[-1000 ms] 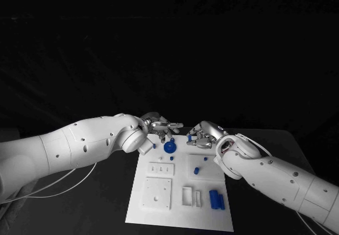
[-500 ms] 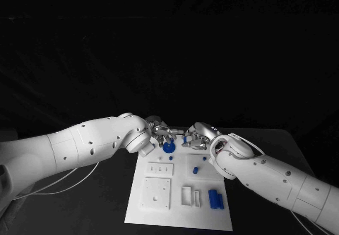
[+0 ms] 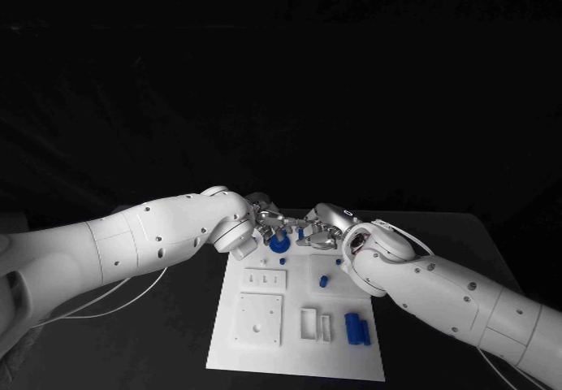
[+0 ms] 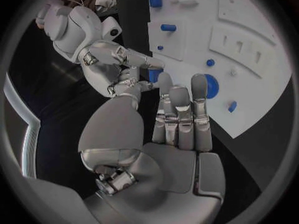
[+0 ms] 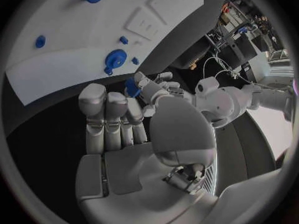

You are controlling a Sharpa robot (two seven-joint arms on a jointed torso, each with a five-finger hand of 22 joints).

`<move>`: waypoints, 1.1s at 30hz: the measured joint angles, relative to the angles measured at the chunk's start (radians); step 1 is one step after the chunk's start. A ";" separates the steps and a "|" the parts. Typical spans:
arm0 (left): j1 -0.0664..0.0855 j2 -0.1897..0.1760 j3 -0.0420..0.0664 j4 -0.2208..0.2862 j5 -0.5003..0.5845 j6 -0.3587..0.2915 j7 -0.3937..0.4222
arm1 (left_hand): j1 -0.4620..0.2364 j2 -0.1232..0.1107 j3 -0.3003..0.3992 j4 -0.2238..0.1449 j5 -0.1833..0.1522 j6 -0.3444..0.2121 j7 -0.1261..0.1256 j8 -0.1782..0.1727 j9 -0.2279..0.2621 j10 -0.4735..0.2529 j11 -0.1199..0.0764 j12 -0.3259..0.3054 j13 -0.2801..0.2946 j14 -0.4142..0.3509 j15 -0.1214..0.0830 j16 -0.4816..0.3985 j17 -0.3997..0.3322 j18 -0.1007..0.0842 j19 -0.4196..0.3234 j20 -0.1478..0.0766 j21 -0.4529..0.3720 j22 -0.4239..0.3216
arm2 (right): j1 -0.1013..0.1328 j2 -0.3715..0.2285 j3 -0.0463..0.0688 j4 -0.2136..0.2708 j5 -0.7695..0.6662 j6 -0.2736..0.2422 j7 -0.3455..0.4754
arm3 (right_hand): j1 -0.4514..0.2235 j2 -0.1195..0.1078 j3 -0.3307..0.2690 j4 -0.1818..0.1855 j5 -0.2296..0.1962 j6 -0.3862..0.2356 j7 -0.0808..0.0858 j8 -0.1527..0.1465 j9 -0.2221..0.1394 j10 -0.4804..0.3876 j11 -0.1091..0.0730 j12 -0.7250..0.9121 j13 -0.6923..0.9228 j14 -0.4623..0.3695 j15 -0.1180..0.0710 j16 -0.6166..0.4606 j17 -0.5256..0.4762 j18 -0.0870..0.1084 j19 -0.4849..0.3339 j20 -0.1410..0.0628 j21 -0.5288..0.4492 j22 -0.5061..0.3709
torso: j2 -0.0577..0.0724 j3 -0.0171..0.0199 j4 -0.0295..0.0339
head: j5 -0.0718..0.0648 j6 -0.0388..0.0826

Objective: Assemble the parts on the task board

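A small blue part sits pinched in my right hand — just off the far edge of the task board. My left hand meets it there, fingertips close to the part; a round blue part stands nearby.

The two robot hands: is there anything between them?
Yes. In the head view a small blue part sits between the left hand and right hand, above the task board's far edge.

left hand and right hand drawn closer together over board's far end
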 measured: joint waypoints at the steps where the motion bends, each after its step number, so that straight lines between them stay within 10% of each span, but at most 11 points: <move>1: 0.000 0.002 0.000 -0.001 -0.003 0.001 -0.001 | 0.000 0.000 -0.002 -0.004 0.000 0.000 0.000 0.000 -0.001 0.000 0.000 0.000 0.001 -0.003 0.002 0.000 -0.001 0.000 0.000 0.000 -0.003 0.003 | 0.000 0.001 0.000 0.000 -0.001 0.001 -0.001 | 0.000 0.000 0.000 0.000 0.000 0.000 0.000 0.000 0.000 0.000 0.000 0.000 0.000 0.000 0.000 0.000 0.000 0.000 0.000 0.000 0.000 0.000 | 0.000 0.0001 0.0001 | 0.000 0.000; 33: -0.012 0.033 -0.002 -0.025 -0.052 0.060 -0.034 | 0.022 0.035 0.001 -0.064 0.000 0.000 0.000 0.000 0.008 0.000 0.000 -0.009 0.011 -0.009 0.002 0.019 -0.007 0.001 0.008 0.007 -0.040 0.064 | 0.003 0.019 -0.001 0.002 -0.018 0.031 -0.023 | -0.004 -0.004 -0.006 -0.006 0.008 0.002 -0.001 0.004 0.004 -0.004 -0.004 -0.003 -0.001 0.000 0.000 0.000 0.005 0.000 -0.004 -0.004 0.000 0.000 | 0.001 0.0009 0.0005 | -0.009 -0.007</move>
